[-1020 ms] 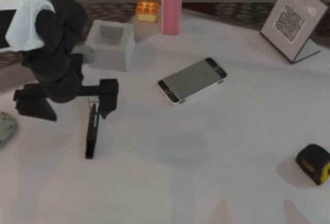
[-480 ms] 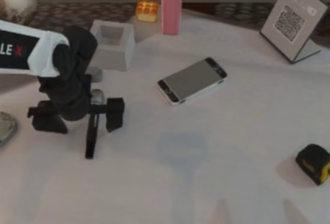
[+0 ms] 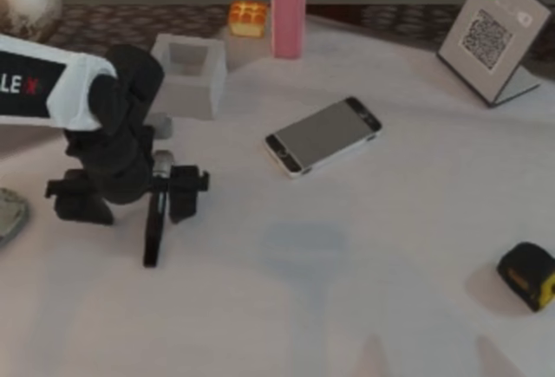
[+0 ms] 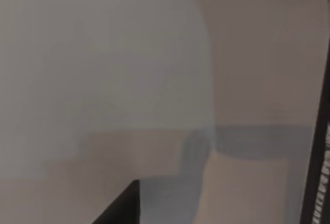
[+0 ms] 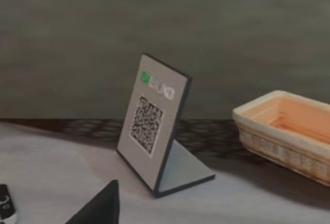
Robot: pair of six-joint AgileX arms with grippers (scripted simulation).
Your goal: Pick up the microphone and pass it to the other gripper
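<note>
Here, the pale grey-white table [image 3: 390,247] carries a black-and-yellow tape measure [image 3: 529,275] near its right front edge. On the left lies the slim black microphone with silver-grey mesh head [image 3: 156,212]; the left end effector [image 3: 166,191] straddles its upper handle, black fingers close on either side, though whether they grip it I cannot tell. Mid-table lies a black-edged smartphone [image 3: 323,136]. Farther back stand a hollow grey square box [image 3: 186,74], a tall pink block [image 3: 288,8], an orange bread piece [image 3: 247,17] and a grey QR-code sign [image 3: 492,34]. The right end effector's state cannot be told; its wrist view shows a woven basket [image 5: 289,131] against a dark grey wall.
</note>
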